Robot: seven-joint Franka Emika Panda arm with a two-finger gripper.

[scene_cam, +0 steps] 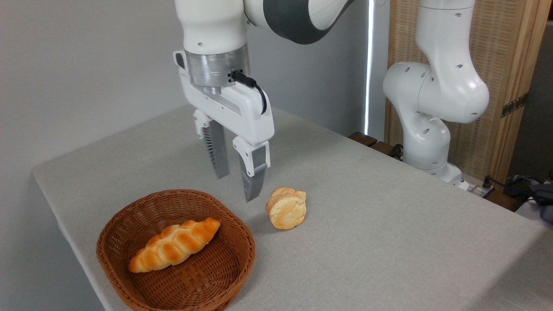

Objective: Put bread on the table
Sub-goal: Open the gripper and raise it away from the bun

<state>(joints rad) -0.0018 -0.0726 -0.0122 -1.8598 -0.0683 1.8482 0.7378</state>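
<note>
The bread (286, 208), a small round pale-golden bun with a flaky top, lies on its side on the grey-beige table (367, 224), just right of the basket. My gripper (237, 188) hangs open above the table, up and to the left of the bun, touching nothing. Its two grey fingers point down with a clear gap and nothing between them.
A brown wicker basket (129, 265) sits at the table's front left and holds a longer braided loaf (175, 250). The arm's white base (425, 147) stands at the back right. Cables lie past the table's right edge.
</note>
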